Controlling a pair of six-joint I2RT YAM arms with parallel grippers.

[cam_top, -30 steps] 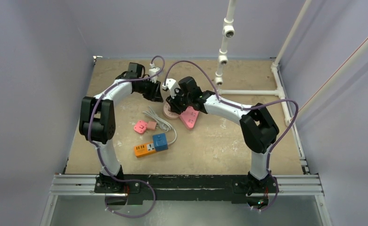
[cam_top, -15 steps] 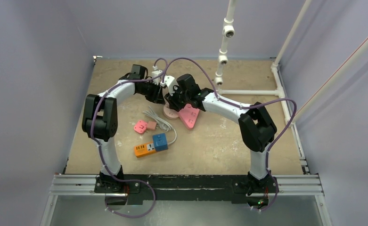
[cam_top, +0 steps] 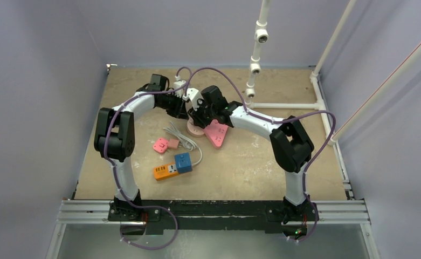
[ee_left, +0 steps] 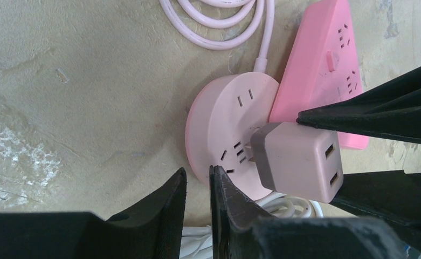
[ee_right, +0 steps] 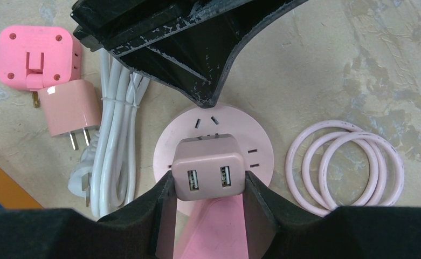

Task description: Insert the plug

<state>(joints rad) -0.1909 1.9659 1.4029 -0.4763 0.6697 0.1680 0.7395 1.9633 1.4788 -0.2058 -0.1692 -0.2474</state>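
Pale pink-grey plastic: the USB charger plug (ee_right: 211, 167), with two ports facing the right wrist camera. You have it clenched in the jaws of the right gripper (ee_right: 209, 186), one finger pressed on each side wall. Its front end meets the slotted face of the round pink socket hub (ee_left: 224, 124). You cannot tell how deep the pins sit.

Entries for your check:

- Socket hub: flat on the counter (cam_top: 251, 162), about mid-width and toward the far half, beneath both wrists.
- Left gripper (ee_left: 197, 181): jaws almost together with a slim gap showing and nothing in it. The tips are over the hub's edge, apart from the charger.
- Pink power strip (ee_left: 326, 59): lying flat, one edge against the hub's right side.
- Thin pink lead (ee_right: 345, 167): coiled in loops on the counter beside the hub, with one end entering the hub's rim.
- White cable bundle (ee_right: 114, 162): tied at the middle, just near-left of the hub.
- Pink cube adapter (ee_right: 35, 54) and small pink two-pin plug (ee_right: 70, 108): touching each other, left of the white bundle.
- Orange power strip (cam_top: 165, 171): nearer the arm bases than the rest, with a blue cube adapter (cam_top: 183, 162) on its right end.
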